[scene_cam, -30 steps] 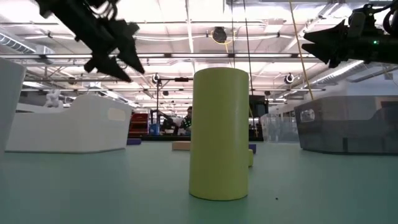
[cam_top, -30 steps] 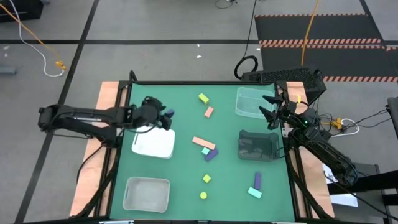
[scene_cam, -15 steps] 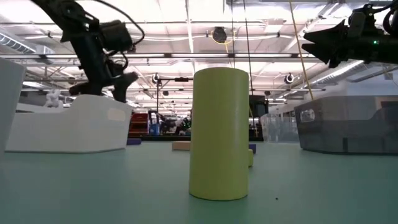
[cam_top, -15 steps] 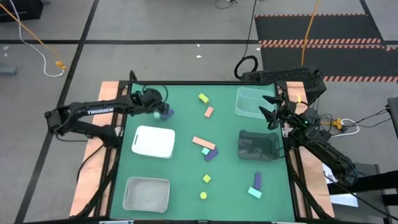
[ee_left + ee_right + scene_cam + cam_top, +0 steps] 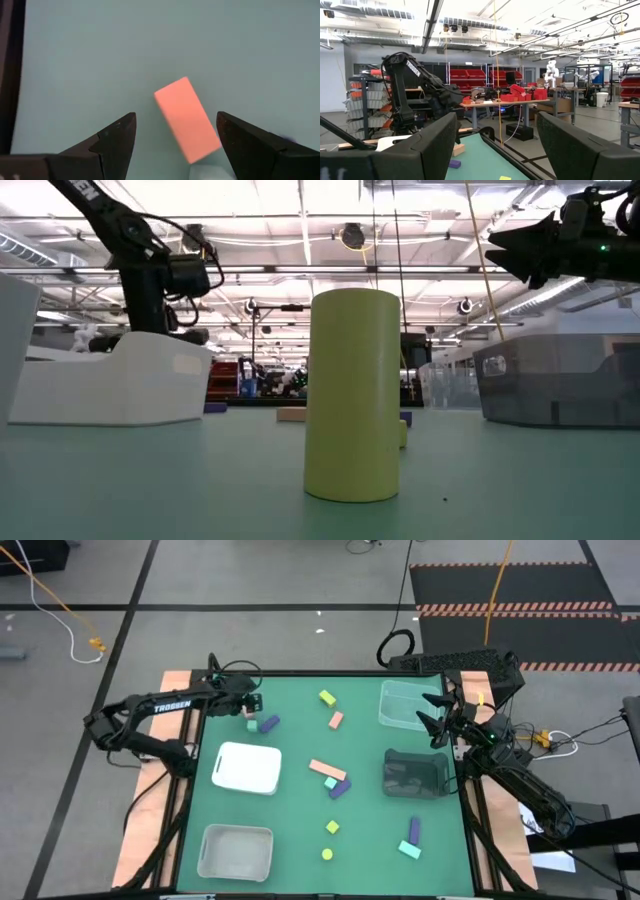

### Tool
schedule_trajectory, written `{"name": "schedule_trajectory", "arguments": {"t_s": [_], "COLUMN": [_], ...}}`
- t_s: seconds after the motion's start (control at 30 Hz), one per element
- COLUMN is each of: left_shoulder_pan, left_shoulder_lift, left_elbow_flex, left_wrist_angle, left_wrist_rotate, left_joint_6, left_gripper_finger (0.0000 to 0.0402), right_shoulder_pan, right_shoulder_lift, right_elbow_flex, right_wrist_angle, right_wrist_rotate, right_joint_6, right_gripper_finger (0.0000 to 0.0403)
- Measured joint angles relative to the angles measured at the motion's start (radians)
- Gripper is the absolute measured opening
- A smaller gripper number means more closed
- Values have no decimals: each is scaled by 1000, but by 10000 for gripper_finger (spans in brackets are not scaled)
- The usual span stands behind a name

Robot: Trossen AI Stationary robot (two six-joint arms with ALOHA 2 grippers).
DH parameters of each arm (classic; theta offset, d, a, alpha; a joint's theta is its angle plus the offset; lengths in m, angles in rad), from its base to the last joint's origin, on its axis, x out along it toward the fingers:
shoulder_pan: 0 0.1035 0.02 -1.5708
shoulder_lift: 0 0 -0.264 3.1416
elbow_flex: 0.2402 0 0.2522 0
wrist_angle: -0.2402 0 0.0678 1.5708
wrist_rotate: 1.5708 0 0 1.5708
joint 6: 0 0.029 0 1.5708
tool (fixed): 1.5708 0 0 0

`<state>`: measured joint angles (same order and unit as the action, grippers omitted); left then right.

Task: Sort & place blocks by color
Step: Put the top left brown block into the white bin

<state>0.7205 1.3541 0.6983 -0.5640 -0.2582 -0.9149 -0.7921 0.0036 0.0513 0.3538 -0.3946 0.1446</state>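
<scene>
Green worktop (image 5: 300, 840), viewed from above.

Left claw (image 5: 247, 706): at the far left of the worktop, fingers apart, holding nothing. Its wrist view shows a salmon pink bar (image 5: 187, 119) lying flat on the surface between the two fingers, not touched; a pale block edge beside it is probably the mint piece. From above, this bar is mostly hidden under the claw.

Right claw (image 5: 432, 720): raised at the far right edge beside the clear tray (image 5: 410, 703), fingers apart, empty.

Blocks, loose on the worktop:
- purple block (image 5: 269, 724), just right of the left claw
- yellow block (image 5: 327, 698) and small pink block (image 5: 336, 720), far centre
- long pink bar (image 5: 327, 769) with mint and purple pieces (image 5: 339, 786) touching it, centre
- yellow cube (image 5: 332, 827) and yellow cylinder (image 5: 327, 854), near centre
- purple bar (image 5: 414, 830) and mint block (image 5: 409, 849), near right

Trays: white tray (image 5: 246, 768) left of centre; dark tray (image 5: 415, 773) right; light grey tray (image 5: 236, 851) near left.
</scene>
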Motion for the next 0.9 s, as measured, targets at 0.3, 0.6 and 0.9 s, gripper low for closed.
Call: {"name": "schedule_trajectory", "arguments": {"t_s": [0.3,0.6,0.9], "left_shoulder_pan": [-3,-3,-1], "left_shoulder_lift": [113,187,191], "left_elbow_flex": [0,1,1], "left_wrist_angle": [92,142,125], "left_wrist_rotate": [0,-4,-11], "left_joint_6": [-102,-66,-3], "left_gripper_finger": [273,271,147], "right_shoulder_pan": [0,0,0], "right_shoulder_lift": [0,0,0], "right_elbow_flex": [0,0,0], "right_wrist_angle": [0,0,0], "right_wrist_rotate": [0,0,0], "right_joint_6": [0,0,0], "right_gripper_finger": [270,270,270]}}
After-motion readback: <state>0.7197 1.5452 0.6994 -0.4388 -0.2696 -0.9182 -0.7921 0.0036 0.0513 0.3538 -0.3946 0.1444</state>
